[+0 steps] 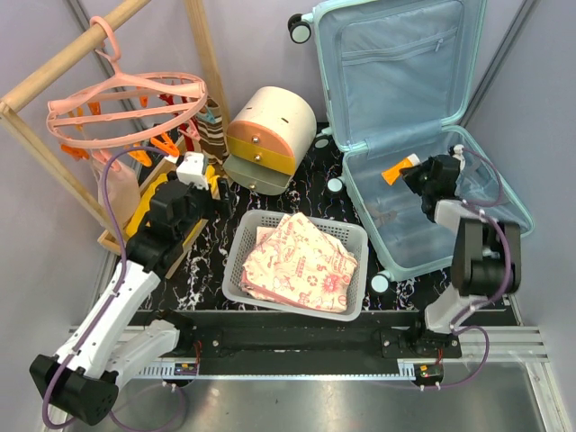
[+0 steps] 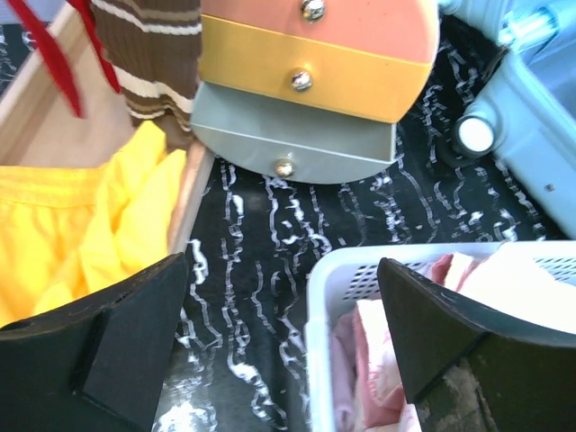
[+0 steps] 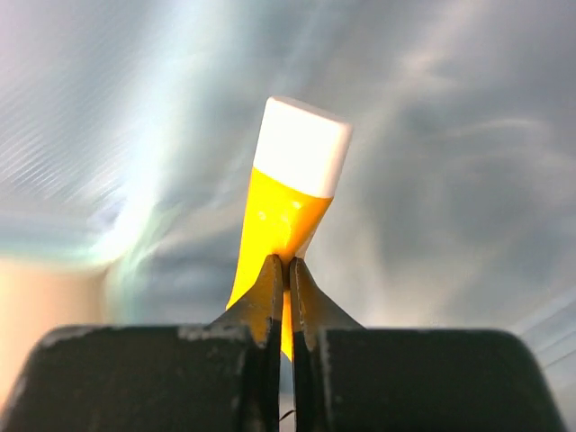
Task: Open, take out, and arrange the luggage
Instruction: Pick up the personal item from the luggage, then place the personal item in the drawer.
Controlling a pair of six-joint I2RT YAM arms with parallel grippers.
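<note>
Left tool [image 2: 281, 301] spread wide, empty, over the table [image 2: 261, 225] between yellow cloth [image 2: 81, 234] and white basket [image 2: 328, 297]. Luggage [image 1: 409, 236] lies open right of the basket, lid [image 1: 423, 99] upright. Right tool [image 3: 288, 270] pinches orange tube [image 3: 292, 180] by its flat end, clear only on its wrist view; top view shows it inside the luggage.

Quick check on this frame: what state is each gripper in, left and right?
Left gripper: open, holding nothing.
Right gripper: shut on the orange tube with a white cap.
</note>
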